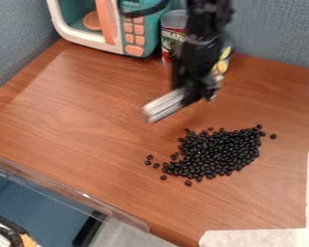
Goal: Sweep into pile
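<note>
Hand (197, 92) over the surface (73, 116), behind the beans and a little to their left, pinching a pale, silvery bar (163, 106) near one end. Black beans (216, 153) in a loose, slanting heap between the back edge and the front left edge, well away from the back left corner. Strays (156, 165) just off the heap's left end, one more bean (273, 136) just off its right.

Judging by the spread, mainly the outline left to tighten. Best to start with the left strays: carry the bar around beyond them, then lower to a light touch, long side square to the push. Sweep slowly toward the heap's middle and stop on meeting the thick of it; too long a push likely to plough through and scatter the far side. Lift clear before repositioning, to avoid dragging beans back out. Then a shorter stroke inward from the right end. Careful with the bar's tilt: small, rounded beans, likely to slip under a raised edge.
</note>
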You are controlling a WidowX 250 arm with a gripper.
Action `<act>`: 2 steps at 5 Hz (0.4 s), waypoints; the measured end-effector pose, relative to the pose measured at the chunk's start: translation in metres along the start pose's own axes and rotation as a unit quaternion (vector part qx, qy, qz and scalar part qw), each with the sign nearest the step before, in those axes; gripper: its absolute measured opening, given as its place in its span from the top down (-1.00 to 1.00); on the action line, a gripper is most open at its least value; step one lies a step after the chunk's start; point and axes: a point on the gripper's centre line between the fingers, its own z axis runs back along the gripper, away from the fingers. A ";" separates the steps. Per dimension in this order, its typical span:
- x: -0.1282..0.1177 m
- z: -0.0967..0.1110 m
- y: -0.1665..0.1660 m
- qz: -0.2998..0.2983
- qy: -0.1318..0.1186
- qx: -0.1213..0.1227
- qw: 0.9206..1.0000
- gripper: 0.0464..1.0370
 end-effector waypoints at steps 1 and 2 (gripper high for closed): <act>-0.035 -0.023 -0.003 0.072 0.021 -0.031 0.997 0.35; -0.061 -0.043 -0.008 0.136 0.034 -0.048 0.989 0.35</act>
